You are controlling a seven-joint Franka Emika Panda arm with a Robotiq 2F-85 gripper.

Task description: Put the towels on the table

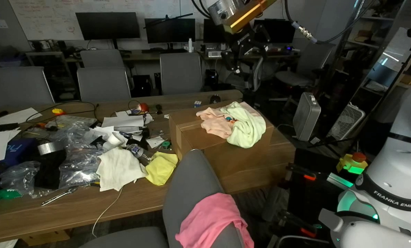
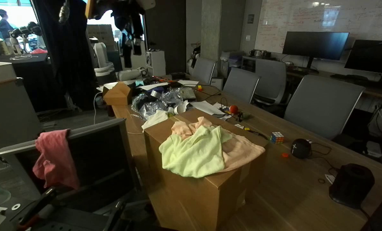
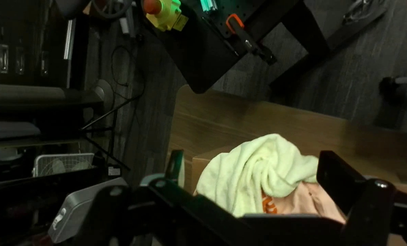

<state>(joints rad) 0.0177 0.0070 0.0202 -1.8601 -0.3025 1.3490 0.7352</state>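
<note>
Inspector: Largest item: a long wooden desk (image 1: 71,210). Beside it, a grey chair (image 1: 191,181). Standing on the desk, taken to be the table the task names, a brown box.

Clerk: Next size down?

Inspector: Five towels, a white and a yellow one lying on the desk. The peach-pink towel (image 1: 215,122) lies rumpled on the box top. The yellow-green towel (image 2: 194,154) lies partly over it and droops past the box's edge. The bright pink towel (image 1: 212,220) hangs over the chair's back; in my judgement, the two on the box are left to place, the yellow-green one next.

Clerk: Expected handling?

Inspector: Judged by look alone: light, soft, limp, not fragile. Slipping from a firm pinch is unlikely; swinging and dragging are likely. Recommended hold: a fold on top of the yellow-green towel, pinched as a ridge of cloth without nipping the peach-pink towel. A hanging end would let the rest trail. Lift high before crossing, so the tails do not sweep the peach-pink towel off.

Clerk: And the gripper (image 3: 253,167)?

Inspector: Released and raised well clear of the towels. In the wrist view its fingers (image 3: 336,174) stand spread, with nothing held between them.
</note>
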